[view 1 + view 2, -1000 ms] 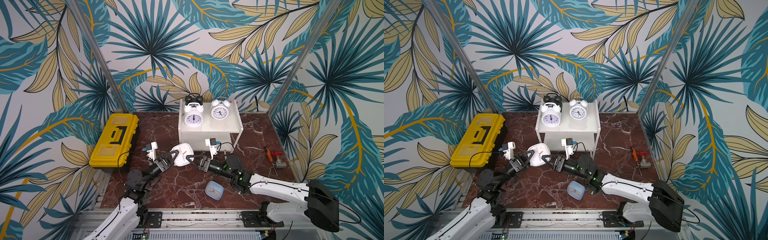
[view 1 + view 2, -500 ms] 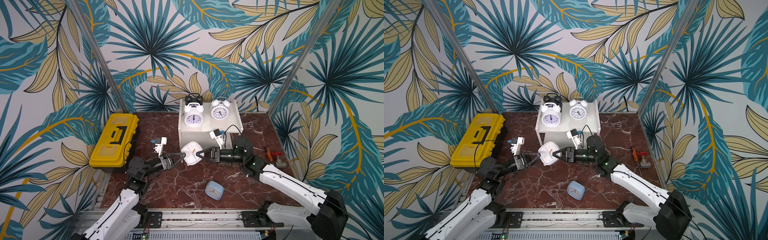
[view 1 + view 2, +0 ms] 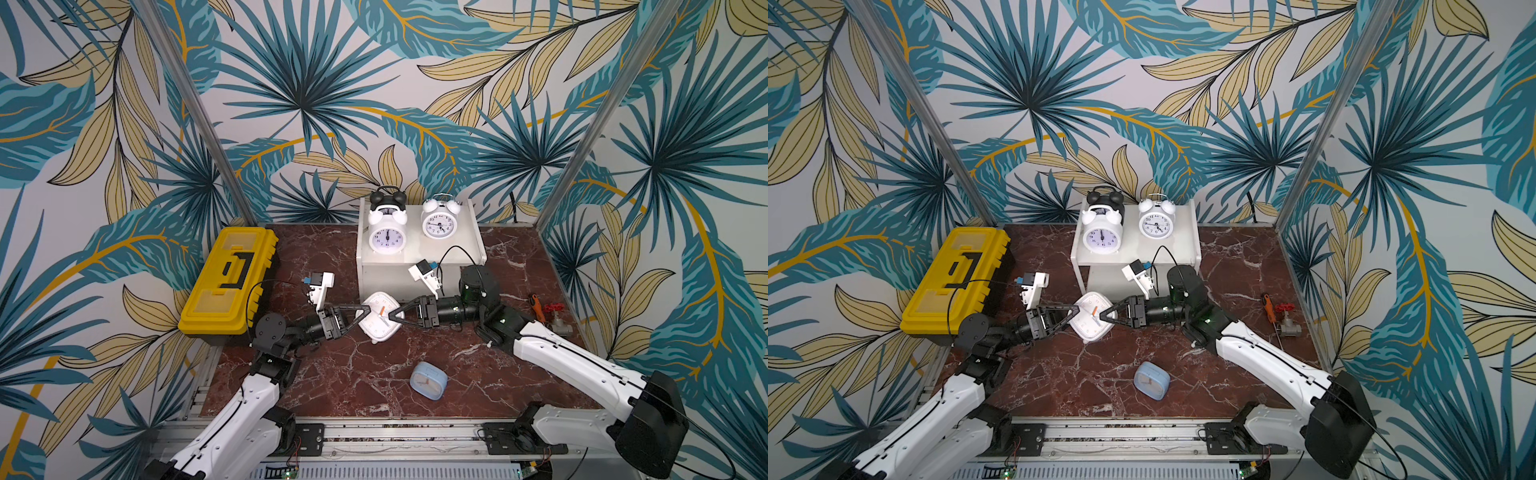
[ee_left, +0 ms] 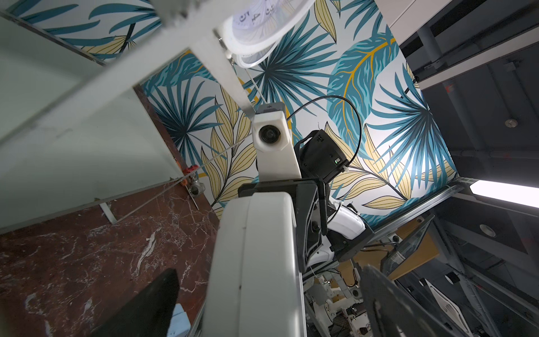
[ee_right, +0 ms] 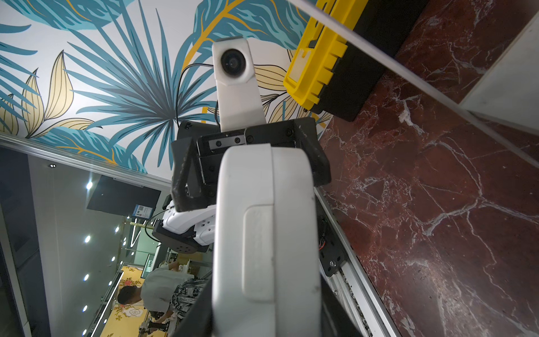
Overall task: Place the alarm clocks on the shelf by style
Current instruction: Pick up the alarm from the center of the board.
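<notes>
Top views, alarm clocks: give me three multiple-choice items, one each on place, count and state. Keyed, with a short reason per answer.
1. Where is the light blue clock?
A. on the table, nearer the robot than the shelf
B. on the shelf's top board
C. in a tool

2. How many twin-bell clocks stand on the shelf's top board?
A. one
B. two
C. three

3. Which tool grips the white square clock?
A. left tool
B. right tool
C. both

Key:
1 A, it sits on bare marble.
2 C, the black clock stands behind two white twin-bell clocks.
3 B, its fingers pinch the clock; the left tool's fingers are spread wide.
</notes>
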### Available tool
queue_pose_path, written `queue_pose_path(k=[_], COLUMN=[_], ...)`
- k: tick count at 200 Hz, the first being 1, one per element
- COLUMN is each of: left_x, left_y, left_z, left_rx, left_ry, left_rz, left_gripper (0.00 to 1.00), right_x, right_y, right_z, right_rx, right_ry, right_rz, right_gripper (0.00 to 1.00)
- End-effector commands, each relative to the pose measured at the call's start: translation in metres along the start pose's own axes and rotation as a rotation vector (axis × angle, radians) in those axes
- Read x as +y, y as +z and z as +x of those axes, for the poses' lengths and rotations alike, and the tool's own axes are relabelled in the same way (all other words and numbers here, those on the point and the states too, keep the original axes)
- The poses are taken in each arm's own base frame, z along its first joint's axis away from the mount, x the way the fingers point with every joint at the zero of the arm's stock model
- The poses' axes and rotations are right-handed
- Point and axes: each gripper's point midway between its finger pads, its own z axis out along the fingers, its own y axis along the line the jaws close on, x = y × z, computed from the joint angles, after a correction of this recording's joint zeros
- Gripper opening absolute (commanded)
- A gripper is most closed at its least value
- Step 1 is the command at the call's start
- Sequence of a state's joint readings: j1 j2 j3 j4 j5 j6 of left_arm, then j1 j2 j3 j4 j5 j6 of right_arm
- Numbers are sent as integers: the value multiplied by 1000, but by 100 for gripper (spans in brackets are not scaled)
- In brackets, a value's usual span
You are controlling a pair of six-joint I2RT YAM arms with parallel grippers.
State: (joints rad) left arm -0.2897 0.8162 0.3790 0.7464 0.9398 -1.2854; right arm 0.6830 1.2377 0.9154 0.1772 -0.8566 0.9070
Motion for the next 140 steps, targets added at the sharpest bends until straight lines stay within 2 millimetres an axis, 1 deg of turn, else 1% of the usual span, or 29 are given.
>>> queue_pose_path(k=[1, 11, 21, 29, 41, 51, 66, 90, 111, 120, 140], left_x=[-20, -19, -17, -18, -17, -17, -21, -29, -31, -29, -26], left_y=[0, 0, 0, 0, -1, -1, -2, -2, -3, -4, -6], left_z=[-7, -6, -5, -4, -5, -5, -6, -10, -12, -14, -15], left_rx=[-4, 1, 7, 11, 2, -2, -12, -30, -51, -68, -96], left_ry=[78, 70, 63, 61, 59, 58, 63, 75, 74, 66, 53], left_rz=[34, 29, 25, 26, 26, 31, 47, 73, 81, 83, 89], left_gripper=[100, 96, 90, 83, 70, 63, 57, 42, 33, 29, 26], right_x=[12, 12, 11, 10, 9, 9, 9, 9, 10, 11, 10], right_y=[0, 0, 0, 1, 0, 0, 0, 0, 1, 0, -1], right_z=[-3, -4, -3, -3, -3, -3, -3, -5, -7, -9, -11], right_rx=[8, 6, 9, 7, 7, 5, 2, -9, -24, -31, -51], right_ry=[-47, -45, -40, -41, -42, -42, -43, -44, -39, -38, -38], right_rz=[-39, -40, -41, -41, -38, -36, -37, -42, -50, -52, -40], right_gripper=[26, 26, 26, 26, 26, 26, 26, 26, 27, 30, 40])
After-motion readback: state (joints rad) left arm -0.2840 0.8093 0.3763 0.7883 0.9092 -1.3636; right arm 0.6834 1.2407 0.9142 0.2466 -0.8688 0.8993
